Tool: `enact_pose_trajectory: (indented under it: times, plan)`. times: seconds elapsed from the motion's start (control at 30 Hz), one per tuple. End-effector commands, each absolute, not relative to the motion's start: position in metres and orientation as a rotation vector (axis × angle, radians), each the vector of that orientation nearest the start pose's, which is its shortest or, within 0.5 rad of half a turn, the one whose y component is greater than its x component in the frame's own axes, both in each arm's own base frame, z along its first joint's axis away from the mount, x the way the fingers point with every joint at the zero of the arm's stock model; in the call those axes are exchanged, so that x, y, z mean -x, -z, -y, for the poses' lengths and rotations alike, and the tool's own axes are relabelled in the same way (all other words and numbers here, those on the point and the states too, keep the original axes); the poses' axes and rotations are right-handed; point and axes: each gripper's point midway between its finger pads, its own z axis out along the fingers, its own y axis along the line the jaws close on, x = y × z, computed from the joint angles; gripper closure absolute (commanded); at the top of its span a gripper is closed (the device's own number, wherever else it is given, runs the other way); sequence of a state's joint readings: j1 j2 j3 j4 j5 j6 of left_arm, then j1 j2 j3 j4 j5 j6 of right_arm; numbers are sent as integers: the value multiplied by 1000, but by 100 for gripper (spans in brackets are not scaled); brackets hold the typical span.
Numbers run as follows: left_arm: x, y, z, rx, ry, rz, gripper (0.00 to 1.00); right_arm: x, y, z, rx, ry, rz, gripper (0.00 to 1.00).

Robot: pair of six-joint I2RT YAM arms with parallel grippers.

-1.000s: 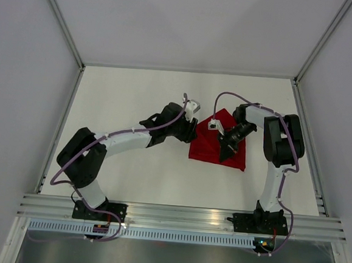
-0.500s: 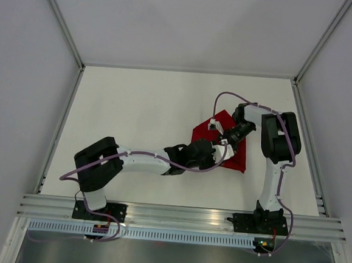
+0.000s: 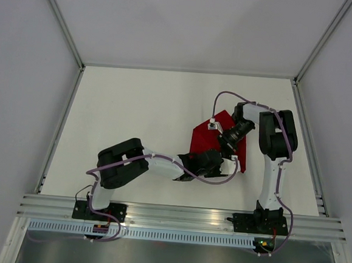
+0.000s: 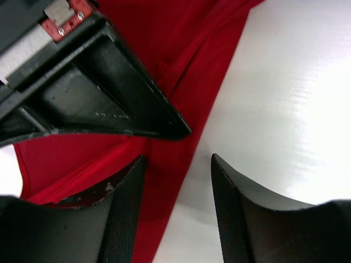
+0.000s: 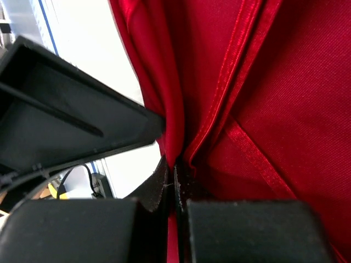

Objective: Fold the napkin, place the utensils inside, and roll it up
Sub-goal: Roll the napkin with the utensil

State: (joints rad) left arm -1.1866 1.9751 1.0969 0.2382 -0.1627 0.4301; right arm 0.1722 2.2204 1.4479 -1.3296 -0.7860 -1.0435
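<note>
Right of the tabletop's (image 3: 135, 104) middle, toward 3 o'clock: napkin (image 3: 201, 141), one, bright red, thin and slightly shiny, folded over itself with hemmed layers showing, one corner pointing to 12 o'clock. Right tool (image 5: 174, 163): reaches in from the napkin's 1 o'clock side and sits over the cloth's middle; jaws pressed together, pinching a raised fold of red fabric between the fingertips (image 5: 162, 189). Left tool (image 4: 178, 164): at the napkin's 6 o'clock edge, just beside the right tool; jaws parted and gripping nothing. Seen from the left wrist, the napkin's hem runs from 1 o'clock down to 7 o'clock under the gap, one finger (image 4: 127, 211) above red cloth, the other above bare white tabletop on the 3 o'clock side. Whether the left fingers touch the cloth cannot be told.
</note>
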Motion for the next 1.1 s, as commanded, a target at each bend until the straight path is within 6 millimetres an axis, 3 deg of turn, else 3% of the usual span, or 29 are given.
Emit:
enact_pose_trajectory:
  times: [0.0, 0.2, 0.33, 0.6, 0.8, 0.83, 0.9, 1.07]
  plan:
    - [-236, -29, 459, -1564, 203, -1515, 43, -265, 22, -131, 1557, -1275, -2528, 96]
    - [-229, -4, 453, -1622, 203, -1546, 48, -268, 21, -132, 1560, -1296, -2531, 96]
    - [-221, 15, 447, -1660, 229, -1585, 74, -270, 19, -133, 1560, -1297, -2528, 96]
    - [-206, 37, 440, -1736, 314, -1676, 93, -273, 13, -136, 1551, -1311, -2514, 94]
    - [-196, 41, 439, -1769, 423, -1731, 98, -278, 2, -140, 1523, -1315, -2494, 81]
    - [-195, 41, 440, -1767, 459, -1744, 98, -281, -1, -141, 1510, -1311, -2490, 75]
    - [-196, 40, 437, -1753, 492, -1774, 98, -286, -12, -143, 1474, -1314, -2465, 64]
    - [-195, 37, 435, -1732, 595, -1817, 98, -308, -47, -142, 1356, -1286, -2379, 50]
